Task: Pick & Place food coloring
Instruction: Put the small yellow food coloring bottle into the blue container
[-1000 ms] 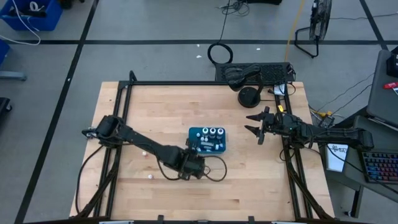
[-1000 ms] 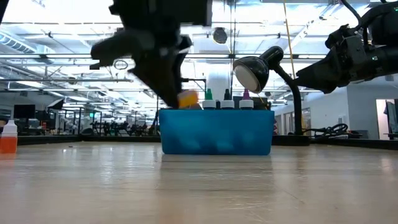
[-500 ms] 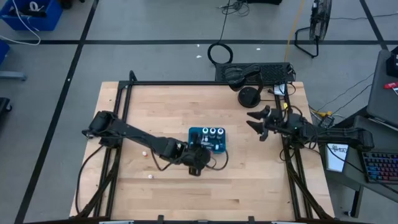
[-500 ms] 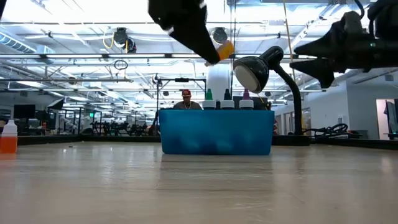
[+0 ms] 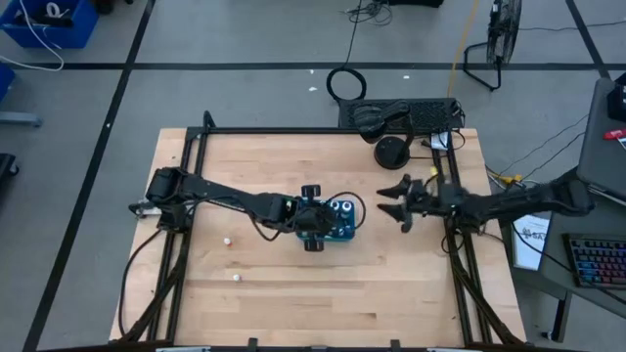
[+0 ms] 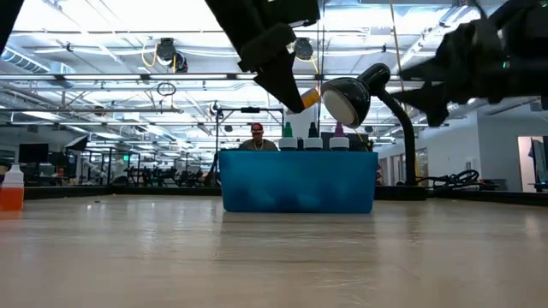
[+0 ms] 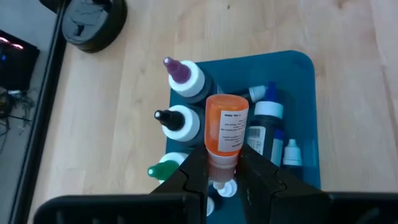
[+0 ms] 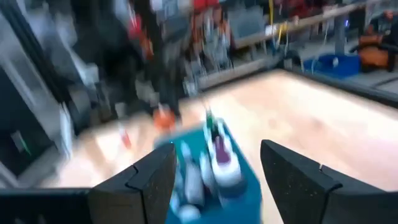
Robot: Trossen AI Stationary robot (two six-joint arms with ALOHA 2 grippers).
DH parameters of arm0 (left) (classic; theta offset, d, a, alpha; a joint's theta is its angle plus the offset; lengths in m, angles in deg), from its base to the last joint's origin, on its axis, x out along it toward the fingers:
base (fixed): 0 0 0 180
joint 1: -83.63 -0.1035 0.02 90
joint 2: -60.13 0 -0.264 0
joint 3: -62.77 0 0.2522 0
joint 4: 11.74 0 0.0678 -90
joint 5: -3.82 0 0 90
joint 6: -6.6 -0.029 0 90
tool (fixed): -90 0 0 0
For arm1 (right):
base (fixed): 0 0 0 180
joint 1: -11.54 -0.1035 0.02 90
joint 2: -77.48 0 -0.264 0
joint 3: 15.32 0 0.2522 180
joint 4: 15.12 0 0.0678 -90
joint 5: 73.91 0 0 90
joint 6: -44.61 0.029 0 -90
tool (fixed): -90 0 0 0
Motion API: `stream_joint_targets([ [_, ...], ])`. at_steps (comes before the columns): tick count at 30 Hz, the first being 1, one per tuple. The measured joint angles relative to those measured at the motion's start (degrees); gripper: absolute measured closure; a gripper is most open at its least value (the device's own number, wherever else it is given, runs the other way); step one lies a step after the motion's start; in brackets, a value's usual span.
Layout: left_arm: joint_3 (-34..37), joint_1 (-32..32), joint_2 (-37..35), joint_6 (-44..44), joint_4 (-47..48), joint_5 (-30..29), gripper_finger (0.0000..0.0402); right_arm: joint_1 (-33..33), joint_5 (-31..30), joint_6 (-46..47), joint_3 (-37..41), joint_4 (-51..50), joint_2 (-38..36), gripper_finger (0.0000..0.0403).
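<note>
The teal box (image 5: 342, 221) stands mid-table. In it stand upright three food coloring bottles, with purple (image 7: 182, 74), black (image 7: 174, 119) and green (image 7: 163, 169) tips. My left gripper (image 7: 221, 167) hangs over the box's left part (image 5: 311, 217), shut on an orange food coloring bottle (image 7: 227, 127), which shows above the box rim in the low view (image 6: 310, 96). My right gripper (image 5: 396, 201) stands open to the right of the box, with nothing between its fingers (image 8: 214, 180). My left gripper pinches the orange bottle between its two fingers, at the bottle's end nearer the wrist (image 7: 222, 163). The fingers (image 7: 194, 171) slant down from the table's left. The bottle points forward past the fingertips, tilted, and is lifted clear above the box.
A black desk lamp (image 5: 391, 152) stands at the far right of the table, behind the box. Two small white bits (image 5: 227, 241) lie on the near left. An orange bottle (image 6: 10, 190) stands at the left edge of the low view. People show in the room beyond.
My left gripper has risen and gone toward the far edge, carrying the orange bottle from the box's near left corner to above the box. My right gripper has moved a little toward the box and has rolled.
</note>
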State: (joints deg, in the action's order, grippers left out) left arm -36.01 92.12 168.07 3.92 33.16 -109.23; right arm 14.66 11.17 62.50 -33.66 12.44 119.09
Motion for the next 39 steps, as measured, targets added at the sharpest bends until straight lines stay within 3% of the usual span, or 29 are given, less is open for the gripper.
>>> stream_joint_targets([
  [6, 0.0, -0.34, 0.02, 0.01, 0.73, 0.67, 0.0342, -4.18, -0.95, -14.99, -6.12, 8.8, 17.75, 0.0179],
  [13, 0.0, -0.33, 0.02, 1.31, 2.17, 1.98, 0.0342, -5.66, -0.86, -19.4, -18.37, 9.38, 35.41, 0.0179],
  [18, 0.0, -0.33, 0.02, 1.34, 2.93, 1.98, 0.0342, -6.17, -0.77, -21.32, -24.69, 9.63, 44.03, 0.0179],
  [24, 0.0, -0.31, 0.02, 1.48, 4.03, 1.98, 0.0342, -7.23, 0.92, -21.81, -28.27, 9.65, 48.95, 0.0179],
  [33, 0.0, -0.32, 0.02, 1.34, 4.56, 2.07, 0.0342, -7.71, 2.02, -22.06, -28.64, 9.93, 49.94, 0.0181],
  [39, 0.0, -0.29, 0.02, 1.45, 4.58, 2.27, 0.0342, -7.69, 1.92, -22.55, -28.64, 9.65, 49.94, 0.0219],
])
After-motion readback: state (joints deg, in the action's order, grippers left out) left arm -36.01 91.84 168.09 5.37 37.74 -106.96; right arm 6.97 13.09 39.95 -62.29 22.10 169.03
